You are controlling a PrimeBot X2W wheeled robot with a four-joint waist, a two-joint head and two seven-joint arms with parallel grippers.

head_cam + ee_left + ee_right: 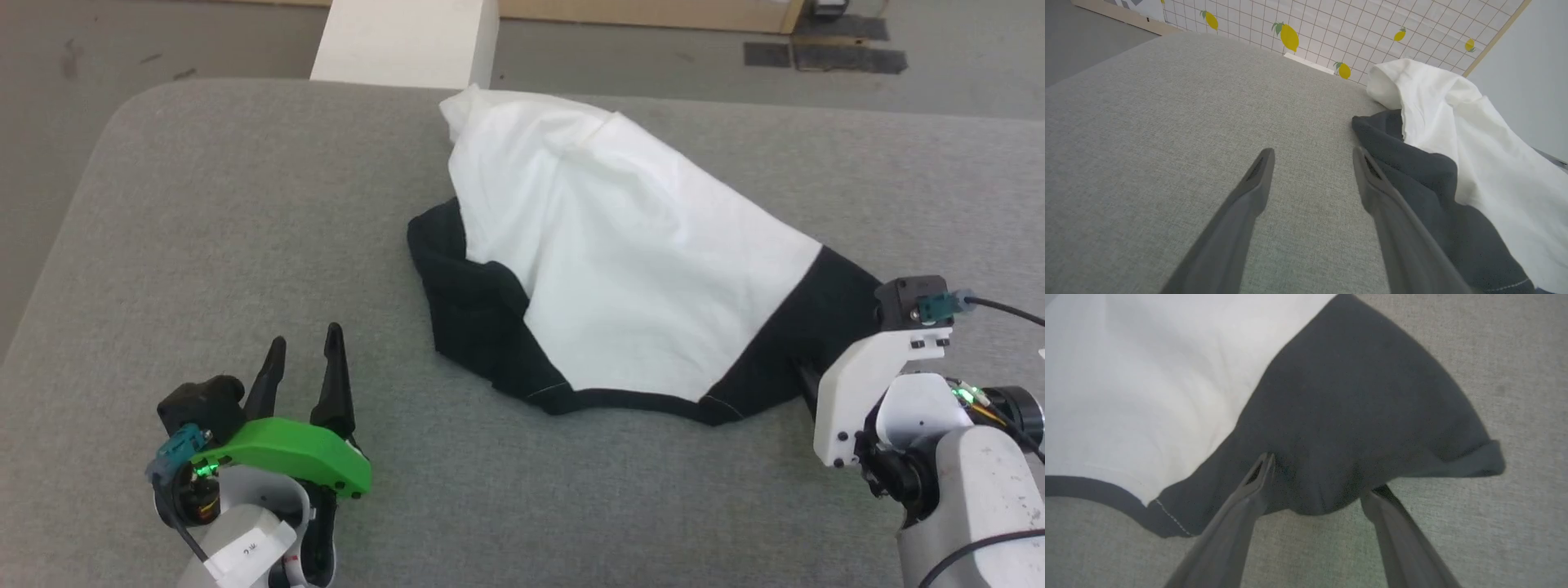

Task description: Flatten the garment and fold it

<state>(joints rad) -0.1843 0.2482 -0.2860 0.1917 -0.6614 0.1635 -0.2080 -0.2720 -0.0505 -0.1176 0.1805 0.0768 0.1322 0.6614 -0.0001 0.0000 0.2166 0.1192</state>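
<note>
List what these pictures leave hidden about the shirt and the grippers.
1. Shirt, lower layers: covered by its own top layer, head view.
2. Right gripper: one tip lies under the black sleeve, right wrist view.
3. Shirt's far part: cut off by the right edge, left wrist view.

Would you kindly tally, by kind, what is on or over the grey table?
T-shirt: 1
Grippers: 2, the left gripper and the right gripper
Total: 3
</note>
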